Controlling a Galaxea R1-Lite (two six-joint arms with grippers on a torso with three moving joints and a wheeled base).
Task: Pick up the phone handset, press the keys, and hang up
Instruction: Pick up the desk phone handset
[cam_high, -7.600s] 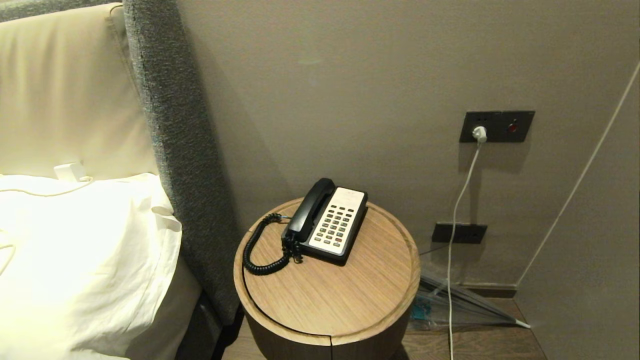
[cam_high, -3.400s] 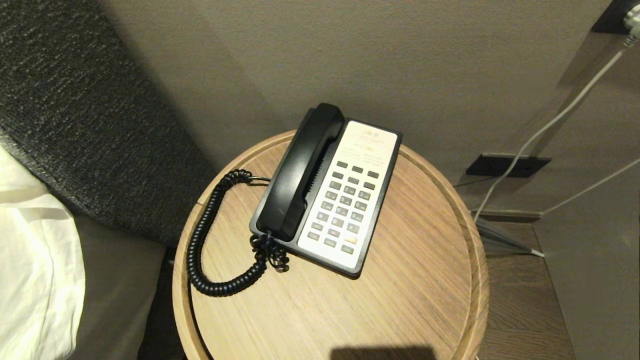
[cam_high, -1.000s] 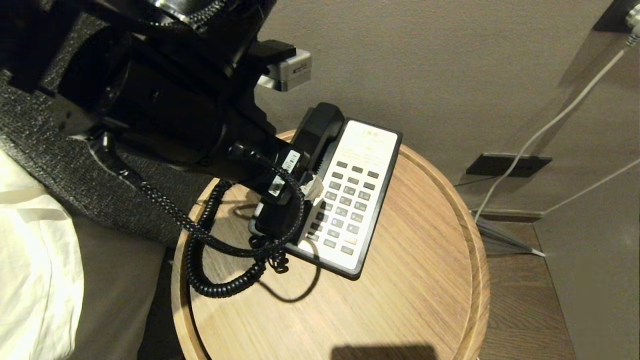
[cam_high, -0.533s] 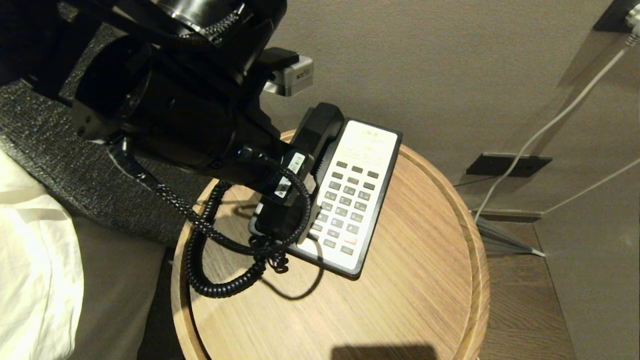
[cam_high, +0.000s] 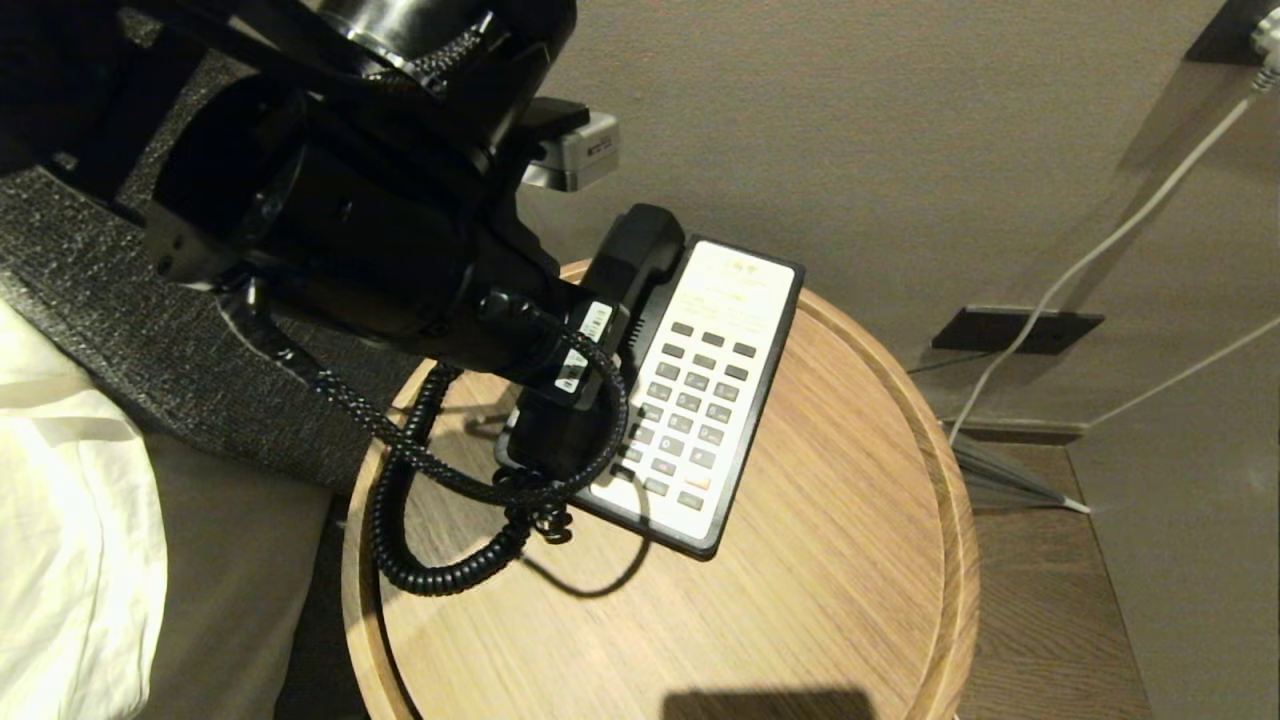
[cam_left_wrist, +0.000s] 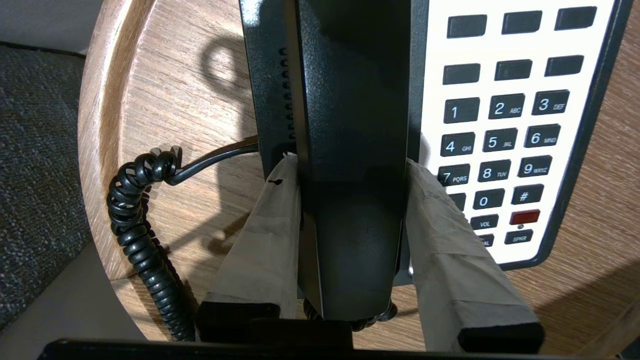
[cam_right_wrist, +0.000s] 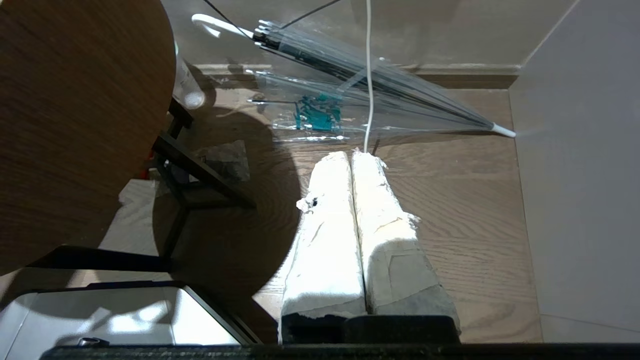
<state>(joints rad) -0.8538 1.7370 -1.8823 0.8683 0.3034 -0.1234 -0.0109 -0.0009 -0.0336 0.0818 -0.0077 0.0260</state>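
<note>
While the long glossy black plastic phone handset (cam_left_wrist: 350, 150) lies cradled mid-frame, the left gripper (cam_left_wrist: 352, 170) apparently clamps its sides; right gripper (cam_right_wrist: 352, 165) clenched, empty.

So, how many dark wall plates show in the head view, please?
2. One wall plate sits low, right of the round table; a second wall plate is partly cut off at the top right corner. More may lie out of view.

Round side table (cam_high: 800, 600): near and right portions bare wood, open to approach. Phone base (cam_high: 715, 380) set toward far edge, close to wall (cam_high: 850, 130); little room behind. Coiled cord (cam_high: 440, 570) looped along left edge. Left side blocked by left arm (cam_high: 330, 200) and grey headboard (cam_high: 90, 300). Raised table rim all round.
</note>
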